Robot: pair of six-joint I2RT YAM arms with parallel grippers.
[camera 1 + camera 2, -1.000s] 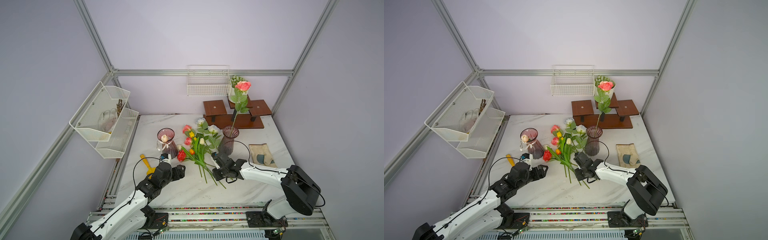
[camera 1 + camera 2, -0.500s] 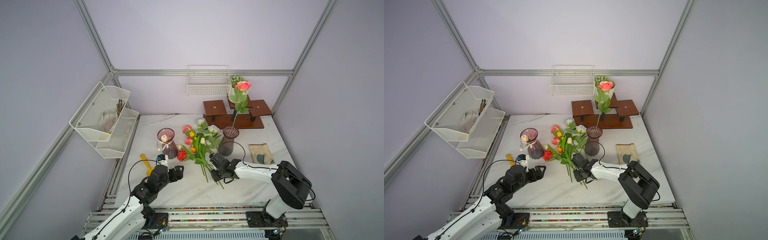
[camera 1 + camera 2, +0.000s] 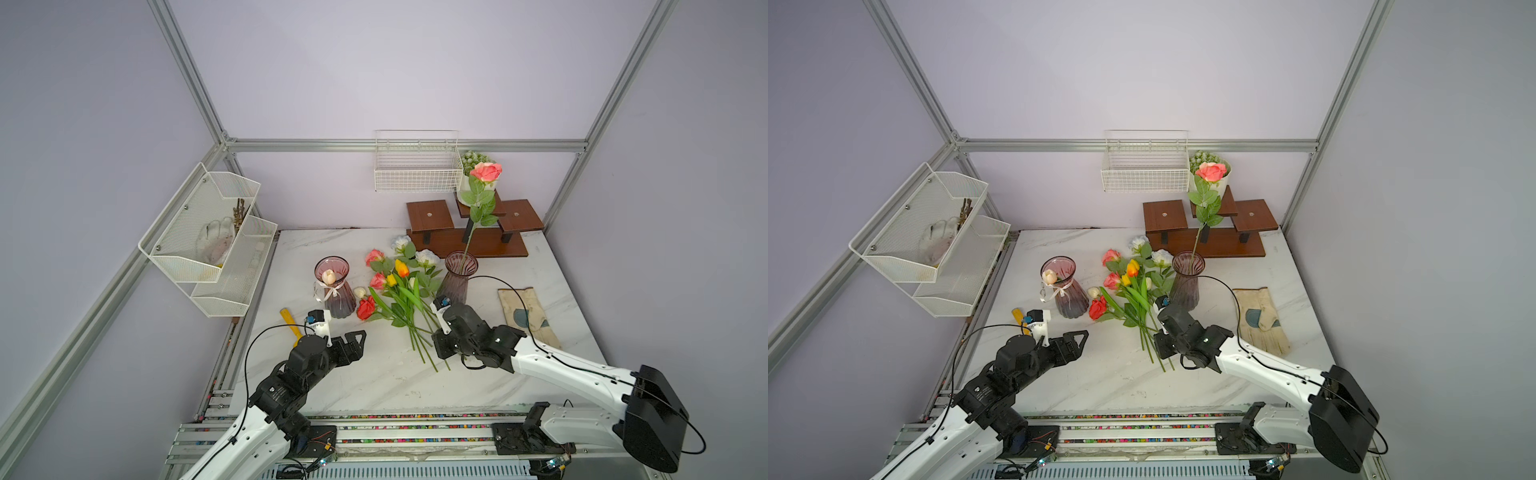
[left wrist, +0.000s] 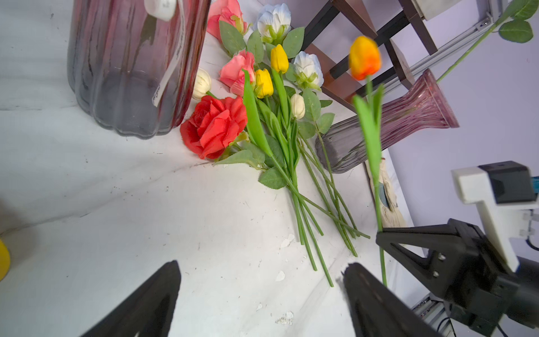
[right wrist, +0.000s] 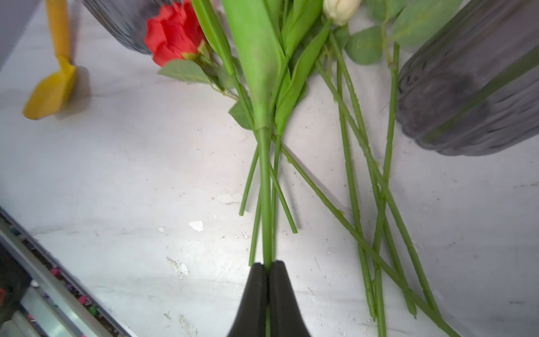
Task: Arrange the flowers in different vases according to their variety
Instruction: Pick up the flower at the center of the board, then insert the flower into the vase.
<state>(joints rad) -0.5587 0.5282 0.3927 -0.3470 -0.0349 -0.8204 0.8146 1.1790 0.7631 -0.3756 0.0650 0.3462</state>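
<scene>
Glass first: the bow vase (image 3: 334, 291) near the bench's left edge holds one cream tulip (image 3: 328, 276), and the left tool (image 4: 262, 264) hovers wide open and empty toward the front edge. Mid-bench lies the flower pile (image 3: 399, 299). The right tool (image 5: 267, 267) is clamped low on the stem of the orange tulip (image 4: 364, 58). My worry: a pinch that low lets the bloom swing, and crossed stems could drag along or bump the slim vase (image 3: 459, 278) just beside, which holds a pink rose (image 3: 486, 171). Only the left wrist view shows the tulip standing clear of the pile; top views lose it among leaves. The right wrist view shows a thinner stem (image 5: 274, 204) hugging the gripped one, can't tell if it's caught.
</scene>
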